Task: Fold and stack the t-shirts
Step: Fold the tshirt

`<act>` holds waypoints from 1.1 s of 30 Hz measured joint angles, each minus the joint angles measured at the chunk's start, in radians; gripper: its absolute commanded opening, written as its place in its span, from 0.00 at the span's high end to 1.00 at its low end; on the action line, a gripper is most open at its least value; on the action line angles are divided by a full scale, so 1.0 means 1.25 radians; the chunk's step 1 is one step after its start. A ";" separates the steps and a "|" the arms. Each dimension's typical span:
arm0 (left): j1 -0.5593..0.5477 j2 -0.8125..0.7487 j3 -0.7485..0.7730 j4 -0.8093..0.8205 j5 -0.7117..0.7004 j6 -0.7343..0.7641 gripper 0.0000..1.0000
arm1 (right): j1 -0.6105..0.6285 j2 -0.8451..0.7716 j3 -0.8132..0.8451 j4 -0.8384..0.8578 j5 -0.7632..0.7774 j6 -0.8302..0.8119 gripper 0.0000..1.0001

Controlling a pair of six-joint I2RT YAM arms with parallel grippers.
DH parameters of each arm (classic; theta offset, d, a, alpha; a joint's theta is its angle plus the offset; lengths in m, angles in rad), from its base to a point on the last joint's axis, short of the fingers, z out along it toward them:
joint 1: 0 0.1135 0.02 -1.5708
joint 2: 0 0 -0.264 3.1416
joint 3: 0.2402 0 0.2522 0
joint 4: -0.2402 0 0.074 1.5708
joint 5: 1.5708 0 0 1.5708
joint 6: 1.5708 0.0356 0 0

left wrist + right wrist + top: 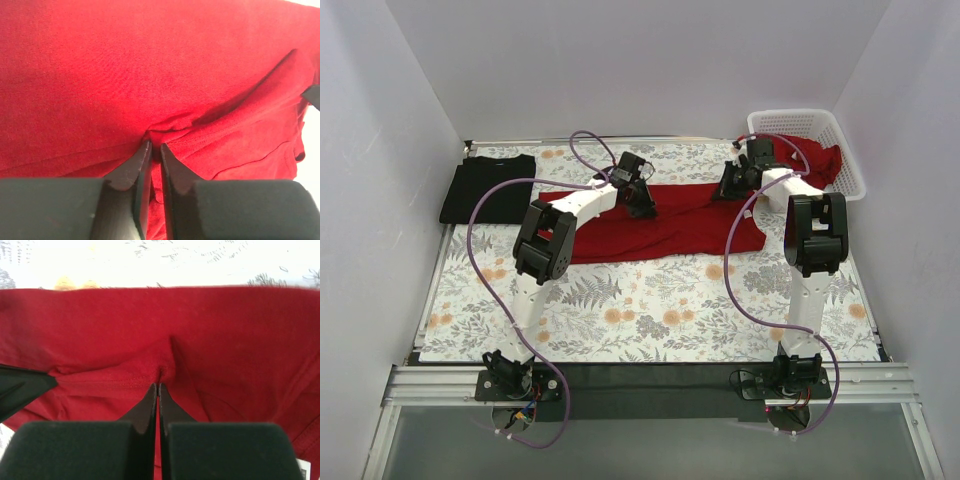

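Observation:
A red t-shirt (660, 225) lies spread across the middle of the table. My left gripper (640, 205) is opening around a pinch of its cloth near the middle; the left wrist view shows the fold between the fingers (155, 147). My right gripper (730, 188) is shut on a fold inside the shirt's far right edge, and the right wrist view shows it pinched at the tips (159, 385). A black t-shirt (488, 187) lies folded flat at the far left. More red shirts (817, 160) fill the basket.
A white lattice basket (845, 150) stands at the far right corner against the wall. White walls close in on three sides. The table has a floral cloth (650, 315), bare in front of the red shirt.

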 measured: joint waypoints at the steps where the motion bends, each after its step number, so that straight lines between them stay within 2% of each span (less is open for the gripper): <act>1: 0.000 0.000 -0.003 0.002 -0.001 0.001 0.76 | 0.000 0.000 -0.007 0.001 0.004 0.003 0.98; 2: 0.000 0.000 -0.007 0.007 -0.001 0.000 0.71 | 0.000 0.000 -0.011 0.000 0.008 0.005 0.98; 3: 0.000 -0.003 -0.013 0.014 0.002 -0.001 0.60 | 0.000 0.000 -0.016 0.000 0.015 0.008 0.94; 5: 0.000 -0.012 -0.022 0.027 0.008 -0.002 0.53 | -0.001 0.000 -0.022 -0.001 0.025 0.011 0.85; 6: 0.000 -0.019 -0.029 0.031 0.006 -0.005 0.50 | -0.001 0.000 -0.023 -0.001 0.030 0.013 0.76; 8: 0.000 -0.034 -0.048 0.032 0.006 -0.005 0.36 | -0.002 -0.002 -0.023 -0.002 0.038 0.011 0.70; 10: 0.000 -0.065 -0.081 0.038 -0.003 -0.005 0.30 | 0.000 -0.009 -0.026 -0.005 0.045 0.009 0.65; 14: 0.005 -0.172 -0.184 0.002 -0.059 -0.002 0.29 | 0.007 -0.082 -0.074 -0.017 0.060 -0.012 0.63; 20: 0.041 -0.442 -0.393 -0.025 -0.146 0.003 0.31 | 0.092 -0.248 -0.147 -0.024 0.065 -0.089 0.62; 22: 0.070 -0.545 -0.474 -0.034 -0.171 0.003 0.36 | 0.147 -0.284 -0.155 -0.021 0.061 -0.128 0.62; 23: 0.090 -0.595 -0.521 -0.027 -0.180 0.004 0.43 | 0.168 -0.291 -0.155 -0.020 0.056 -0.143 0.62; 26: 0.151 -0.694 -0.633 -0.020 -0.198 0.007 0.54 | 0.254 -0.294 -0.155 -0.016 0.021 -0.191 0.62; 27: 0.179 -0.717 -0.671 -0.020 -0.202 0.009 0.64 | 0.278 -0.290 -0.154 -0.016 0.010 -0.204 0.63; 33: 0.269 -0.694 -0.748 -0.013 -0.215 0.038 0.78 | 0.409 -0.186 -0.090 -0.016 -0.035 -0.286 0.63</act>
